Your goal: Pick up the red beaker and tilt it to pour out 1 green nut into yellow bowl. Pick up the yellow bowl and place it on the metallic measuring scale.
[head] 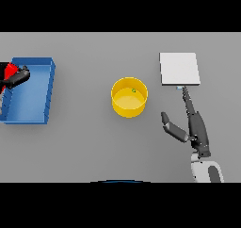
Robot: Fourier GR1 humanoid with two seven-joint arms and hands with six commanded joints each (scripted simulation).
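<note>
The yellow bowl point(129, 97) stands at the table's middle with a small green nut point(133, 90) inside near its far rim. The metallic measuring scale point(179, 69) lies to the bowl's right, further back. My right hand point(193, 126) hovers open above the table just in front of the scale, fingers stretched toward it, thumb spread toward the bowl. At the left edge, the red beaker point(7, 72) shows only partly, with my left hand point(18, 77) shut on it over the blue bin's left side.
A blue rectangular bin point(33, 89) sits at the far left of the grey table.
</note>
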